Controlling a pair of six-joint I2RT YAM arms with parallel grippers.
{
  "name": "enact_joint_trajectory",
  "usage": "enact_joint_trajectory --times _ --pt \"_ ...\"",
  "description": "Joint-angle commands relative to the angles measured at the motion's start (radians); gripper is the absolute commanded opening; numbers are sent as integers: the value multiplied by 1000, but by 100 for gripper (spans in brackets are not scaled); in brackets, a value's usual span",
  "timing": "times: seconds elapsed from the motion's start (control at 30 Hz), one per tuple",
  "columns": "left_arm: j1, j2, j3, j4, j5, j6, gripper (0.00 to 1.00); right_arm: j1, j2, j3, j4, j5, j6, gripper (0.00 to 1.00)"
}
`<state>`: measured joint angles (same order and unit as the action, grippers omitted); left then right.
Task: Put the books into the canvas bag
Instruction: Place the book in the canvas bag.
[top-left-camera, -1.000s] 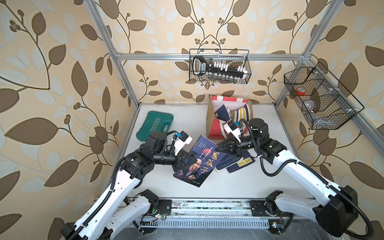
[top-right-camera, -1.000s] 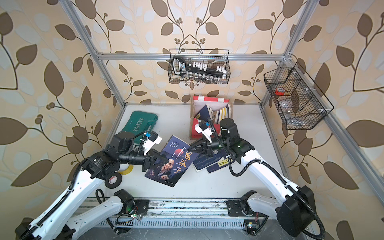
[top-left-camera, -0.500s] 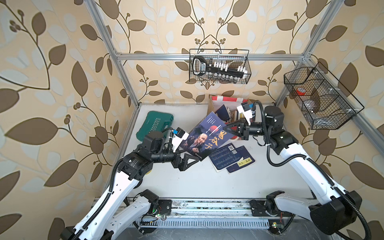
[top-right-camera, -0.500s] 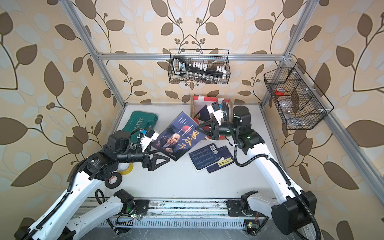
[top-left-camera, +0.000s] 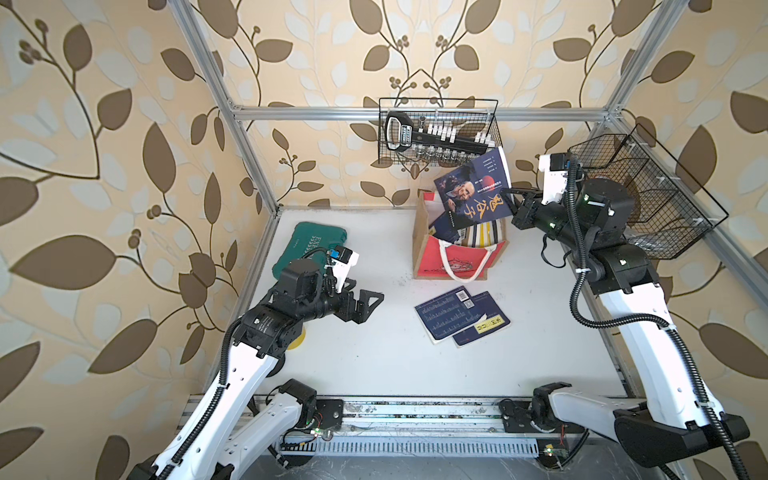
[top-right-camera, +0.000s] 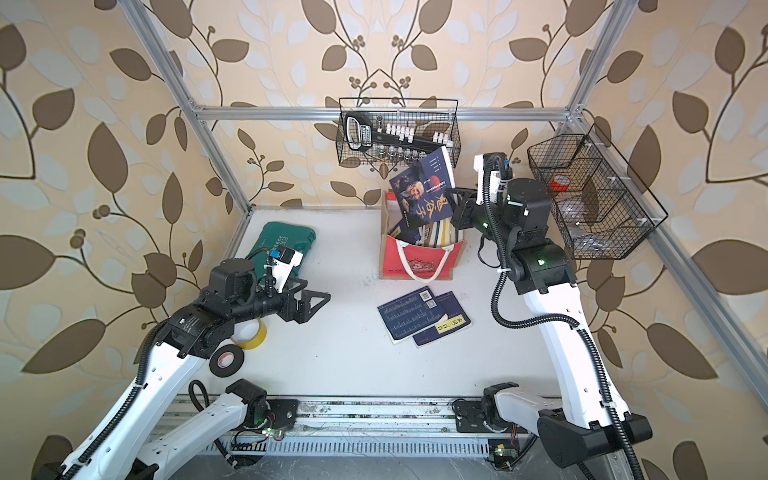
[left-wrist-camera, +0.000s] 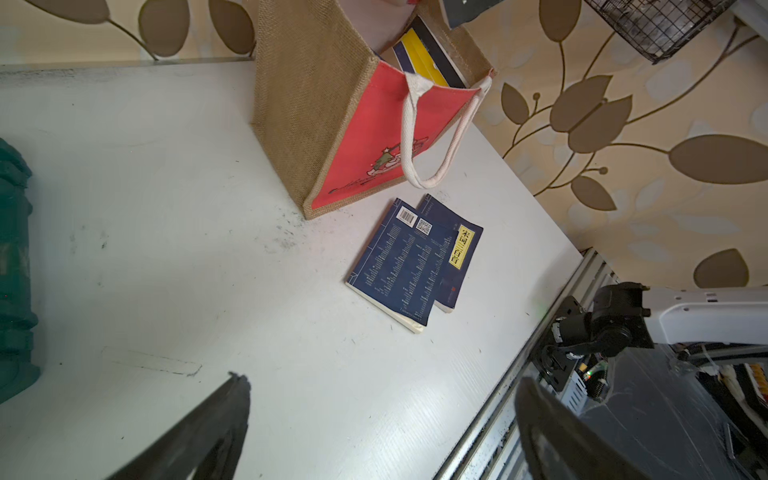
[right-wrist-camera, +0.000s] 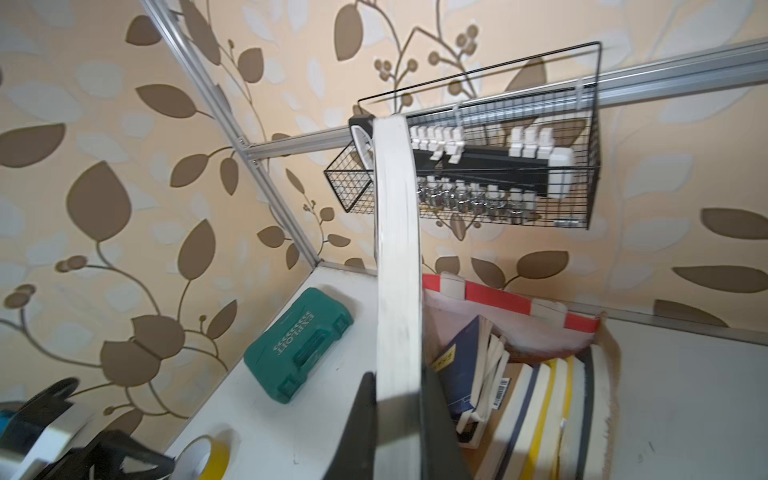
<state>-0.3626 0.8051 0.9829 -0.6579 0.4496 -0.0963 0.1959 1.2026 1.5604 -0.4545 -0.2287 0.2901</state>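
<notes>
Above the bag's open top: the right tool (top-left-camera: 513, 205) holds a dark-blue portrait-cover paperback (top-left-camera: 473, 191) tilted, with its lower corner over the mouth of the canvas bag (top-left-camera: 432, 259). It is not yet down among the others.
Right tool: pressed together on one edge of that book. In the right wrist view the white page block (right-wrist-camera: 395, 249) rises from between its two fingers.
Already packed: several paperbacks (right-wrist-camera: 540, 395) stand upright inside the bag, showing yellow, navy and black edges. A navy one (right-wrist-camera: 461, 365) leans beside them.
On the worktop (top-left-camera: 374, 365): two navy paperbacks lie overlapped just in front of the bag's red panel. The barcode-side book (left-wrist-camera: 399, 262) lies partly over the yellow-label book (left-wrist-camera: 461, 249).
Left tool (top-left-camera: 365, 307): spread wide and empty, high over the worktop near the green tool case (top-left-camera: 316, 245).
Books and tools: the two loose books lie well apart from the left tool but straight ahead of its open jaws in the left wrist view. They are also well below and apart from the right tool.
Progress: judged well past halfway, with one book ready to drop in and two left to fetch.
</notes>
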Motion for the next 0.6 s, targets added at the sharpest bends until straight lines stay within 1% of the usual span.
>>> enact_joint_trajectory --times 0.0,0.07,0.13,0.33,0.4,0.57 --pt "16 -4 -4 26 -16 -11 99 -3 22 24 -3 155 -23 0" --pt "18 -6 -6 26 -11 -13 99 -4 33 4 14 168 -25 0" --pt "19 -7 -9 26 -10 -13 99 -4 51 -13 32 145 -16 0" --pt "22 -7 -9 27 -8 -15 99 4 128 -53 101 16 42 0" --pt "22 -5 -9 27 -8 -14 99 34 146 -62 119 7 54 0" --pt "25 -6 -10 29 -10 -15 99 151 194 -69 147 60 82 0"
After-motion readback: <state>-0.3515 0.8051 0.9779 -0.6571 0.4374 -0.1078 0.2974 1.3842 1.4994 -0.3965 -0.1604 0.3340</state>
